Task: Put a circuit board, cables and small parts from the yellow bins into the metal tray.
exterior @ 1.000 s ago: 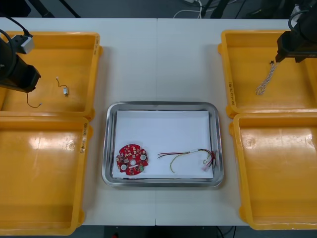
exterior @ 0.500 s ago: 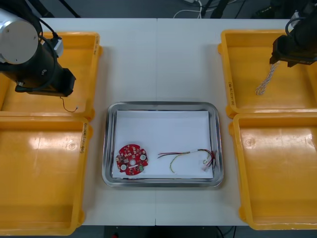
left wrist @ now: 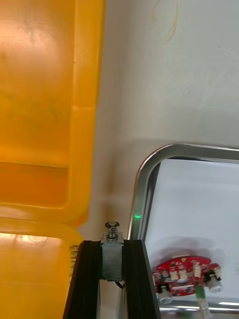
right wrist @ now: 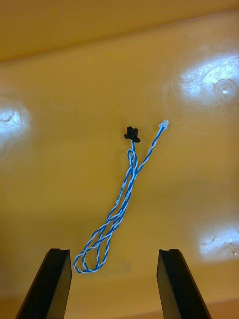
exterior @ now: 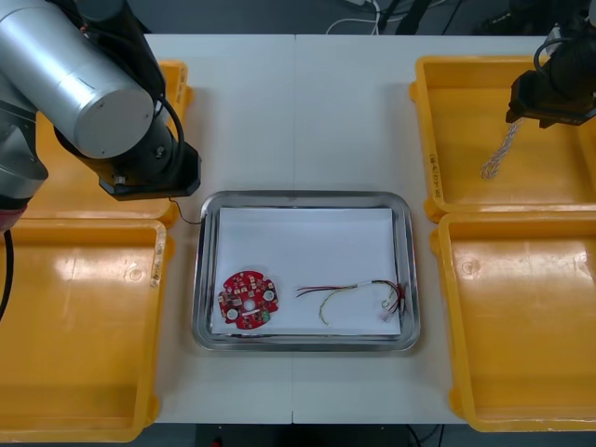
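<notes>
My left gripper (left wrist: 112, 246) is shut on a small metal part (left wrist: 111, 255) with a thin black wire hanging from it. In the front view the left gripper (exterior: 160, 184) hangs over the table just off the far left corner of the metal tray (exterior: 303, 196). The tray, white inside, holds a round red circuit board (exterior: 249, 300) and a red and yellow cable (exterior: 358, 296). My right gripper (right wrist: 114, 259) stands open above a twisted blue and white cable (right wrist: 122, 204) lying in the far right yellow bin (exterior: 466, 84).
The left arm covers much of the far left yellow bin (exterior: 172, 79). The near left bin (exterior: 74, 326) and the near right bin (exterior: 521, 317) flank the tray. The tray's rim (left wrist: 144, 179) lies just past my left fingertips.
My left arm has swung right, out of the far left bin to the tray's far left corner, carrying the small metal part. The right gripper has barely moved.
</notes>
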`<state>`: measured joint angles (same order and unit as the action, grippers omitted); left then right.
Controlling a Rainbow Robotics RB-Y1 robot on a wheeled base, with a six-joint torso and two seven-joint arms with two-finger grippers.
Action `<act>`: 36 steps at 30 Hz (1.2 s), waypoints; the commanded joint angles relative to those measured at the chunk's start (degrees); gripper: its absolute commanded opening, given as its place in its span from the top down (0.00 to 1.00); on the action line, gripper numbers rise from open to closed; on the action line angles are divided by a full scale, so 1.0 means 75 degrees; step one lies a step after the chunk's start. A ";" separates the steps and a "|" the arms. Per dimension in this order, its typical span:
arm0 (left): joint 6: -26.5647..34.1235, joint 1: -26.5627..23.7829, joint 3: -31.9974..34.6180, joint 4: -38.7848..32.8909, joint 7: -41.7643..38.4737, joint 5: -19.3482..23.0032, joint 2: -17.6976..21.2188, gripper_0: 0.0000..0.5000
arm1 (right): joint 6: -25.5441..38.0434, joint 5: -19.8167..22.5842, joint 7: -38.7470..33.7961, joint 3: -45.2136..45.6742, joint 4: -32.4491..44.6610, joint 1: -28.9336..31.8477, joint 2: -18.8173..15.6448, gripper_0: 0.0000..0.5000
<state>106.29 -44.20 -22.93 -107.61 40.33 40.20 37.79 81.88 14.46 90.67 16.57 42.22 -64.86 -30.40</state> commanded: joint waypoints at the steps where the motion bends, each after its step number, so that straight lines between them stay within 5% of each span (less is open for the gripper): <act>1: -0.0343 -0.0377 -0.0622 -0.0253 0.0224 -0.0521 -0.0386 1.00 | -0.0218 -0.0111 -0.0968 0.0264 -0.0449 -0.0586 0.0034 0.00; 17: -0.1527 -0.0365 -0.2450 -0.0171 -0.1499 -0.1200 -0.0749 1.00 | -0.0511 -0.0135 -0.3241 0.0100 -0.0942 -0.0704 0.0163 0.00; 36: -0.2722 -0.0365 -0.3212 0.1153 -0.1674 -0.1751 -0.1031 1.00 | -0.1203 -0.0111 -0.3100 0.0065 -0.1481 -0.0692 0.0151 0.00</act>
<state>86.82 -44.24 -45.65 -99.10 27.81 28.01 31.29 74.41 13.97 67.91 17.26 31.79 -66.81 -29.47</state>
